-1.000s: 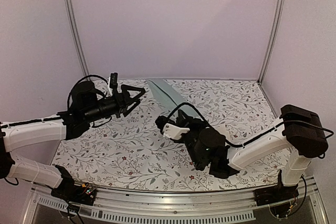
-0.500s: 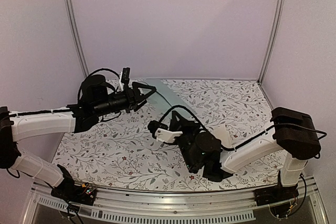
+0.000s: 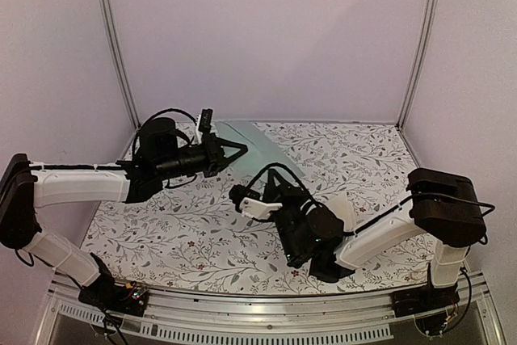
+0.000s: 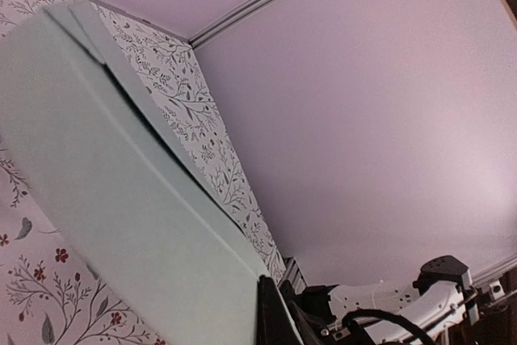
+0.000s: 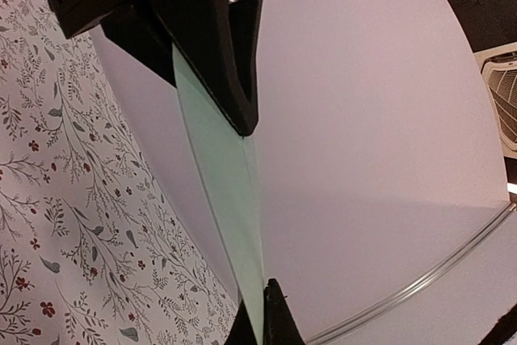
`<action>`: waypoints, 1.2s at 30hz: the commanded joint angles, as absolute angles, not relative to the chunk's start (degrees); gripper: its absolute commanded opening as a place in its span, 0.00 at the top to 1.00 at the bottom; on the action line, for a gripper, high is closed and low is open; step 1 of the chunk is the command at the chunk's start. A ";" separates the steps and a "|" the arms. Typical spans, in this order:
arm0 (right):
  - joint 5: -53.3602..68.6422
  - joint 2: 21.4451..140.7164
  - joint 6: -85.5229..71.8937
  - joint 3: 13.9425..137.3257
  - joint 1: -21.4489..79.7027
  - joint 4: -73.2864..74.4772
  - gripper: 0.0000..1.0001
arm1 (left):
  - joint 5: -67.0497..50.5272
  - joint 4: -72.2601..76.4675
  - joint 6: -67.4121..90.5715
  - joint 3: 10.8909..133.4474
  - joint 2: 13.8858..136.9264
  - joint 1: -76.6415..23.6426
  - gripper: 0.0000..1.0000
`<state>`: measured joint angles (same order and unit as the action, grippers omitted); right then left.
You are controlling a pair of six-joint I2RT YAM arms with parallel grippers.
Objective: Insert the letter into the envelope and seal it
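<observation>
We hold the envelope [image 3: 260, 141] edge-up above the worktop [image 3: 371, 159], its long axis running 10 to 4 o'clock. The left gripper [image 5: 243, 115] has its jaws clamped about midway along the near-left edge, and the right gripper [image 5: 263, 317] on the 4 o'clock end. The letter lies on the worktop, partly hidden behind the right gripper.

The pale teal envelope [image 3: 257, 140] is held in the air, tilted on edge, its layers slightly parted.

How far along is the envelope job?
Done: picking up the envelope. The letter shows on the worktop, so it is not yet inside. In hand: the envelope, held in the air by the left hand and right hand. Left: inserting the letter and sealing the envelope, since a dark gap runs along its edge.
</observation>
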<state>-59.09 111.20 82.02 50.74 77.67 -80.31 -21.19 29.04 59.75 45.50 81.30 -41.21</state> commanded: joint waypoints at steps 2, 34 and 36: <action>-61.83 112.85 84.16 51.50 78.31 -91.66 0.88 | -20.83 30.65 58.87 46.54 81.32 -41.84 1.00; -30.85 88.52 -20.94 65.94 65.93 -6.93 0.01 | 13.87 -19.05 31.37 66.94 81.61 -50.06 1.00; -29.40 91.30 -22.95 68.19 64.93 -6.34 0.01 | 15.04 -19.82 31.74 67.69 82.22 -51.11 1.00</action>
